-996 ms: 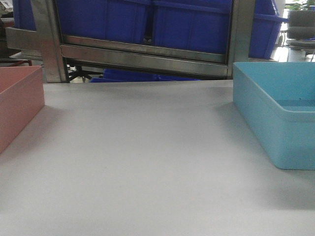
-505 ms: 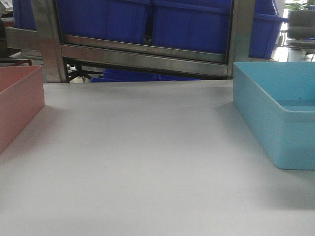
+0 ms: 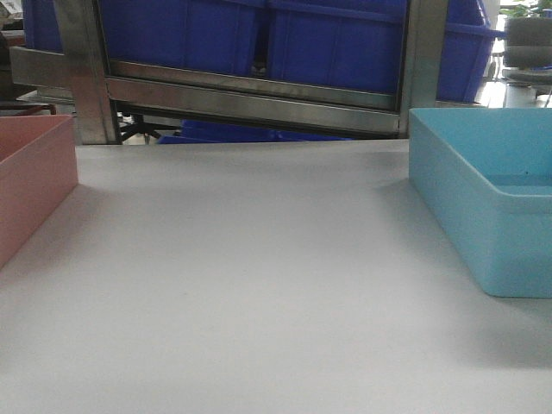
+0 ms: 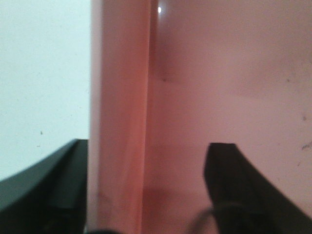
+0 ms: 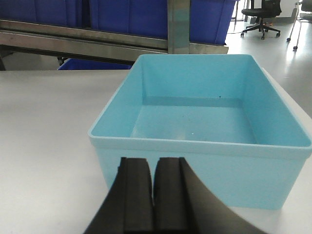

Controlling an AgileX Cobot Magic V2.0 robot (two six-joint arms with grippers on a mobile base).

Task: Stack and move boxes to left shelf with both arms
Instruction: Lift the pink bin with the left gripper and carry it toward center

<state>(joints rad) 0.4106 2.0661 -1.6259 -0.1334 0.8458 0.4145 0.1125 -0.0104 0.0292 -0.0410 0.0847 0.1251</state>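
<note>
Bins stand well apart: pink bin (image 3: 34, 172) at the left edge of the surface (image 3: 259, 285), blue bin (image 3: 483, 198) at the right. Left fingers (image 4: 48, 195) are spread, straddling the pink bin's wall, one outside and one inside, not yet clamped. Right fingers (image 5: 139, 195) are pressed together, empty, just short of the blue bin's near wall. Recommended: seat the left fingers deep, close squarely on the wall, then lift level.
</note>
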